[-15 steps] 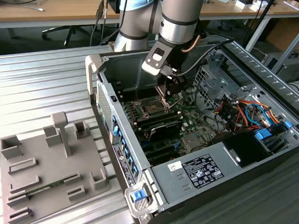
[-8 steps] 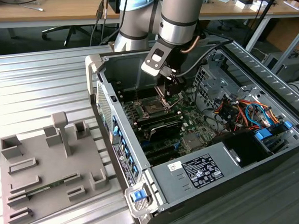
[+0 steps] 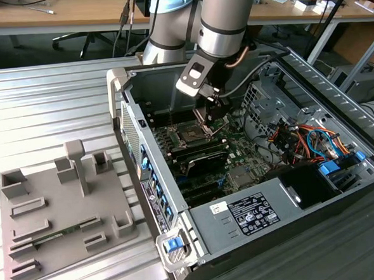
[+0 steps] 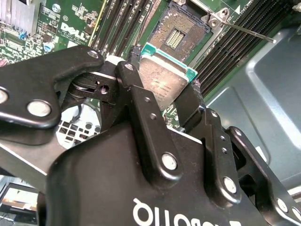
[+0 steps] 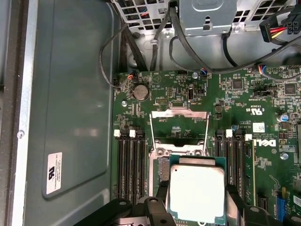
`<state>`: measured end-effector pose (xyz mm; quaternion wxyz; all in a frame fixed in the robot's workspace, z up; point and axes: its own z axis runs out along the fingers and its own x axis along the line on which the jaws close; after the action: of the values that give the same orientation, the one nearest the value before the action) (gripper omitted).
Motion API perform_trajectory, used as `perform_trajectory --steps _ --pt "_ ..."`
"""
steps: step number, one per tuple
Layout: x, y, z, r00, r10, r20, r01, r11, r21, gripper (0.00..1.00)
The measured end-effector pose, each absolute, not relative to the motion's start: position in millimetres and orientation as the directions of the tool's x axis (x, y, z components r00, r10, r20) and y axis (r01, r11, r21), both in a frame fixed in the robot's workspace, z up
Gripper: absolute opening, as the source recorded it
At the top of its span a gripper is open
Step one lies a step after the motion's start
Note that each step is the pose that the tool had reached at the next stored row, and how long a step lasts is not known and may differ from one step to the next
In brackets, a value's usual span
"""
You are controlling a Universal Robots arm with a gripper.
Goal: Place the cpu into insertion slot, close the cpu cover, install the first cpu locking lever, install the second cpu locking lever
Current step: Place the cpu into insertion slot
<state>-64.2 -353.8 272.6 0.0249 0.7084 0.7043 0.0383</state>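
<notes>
Silver-grey cpu clamped in black hand, insertion slot partly hidden behind it, cpu cover swung open

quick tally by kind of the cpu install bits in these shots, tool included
cpu: 1, gripped in the tool
insertion slot: 1, with nothing in it
cpu cover: 1, swung open
tool: 1
total: 4

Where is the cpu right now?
In the second wrist view the cpu is held by the gripper, close to the open insertion slot, not in it.
</notes>
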Motion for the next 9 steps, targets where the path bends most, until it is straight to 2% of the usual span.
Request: perform_trajectory --steps 9 --pt "-65.7 -353.8 270.9 0.005 1.0 0.019 0.996 -0.007 0.089 0.55"
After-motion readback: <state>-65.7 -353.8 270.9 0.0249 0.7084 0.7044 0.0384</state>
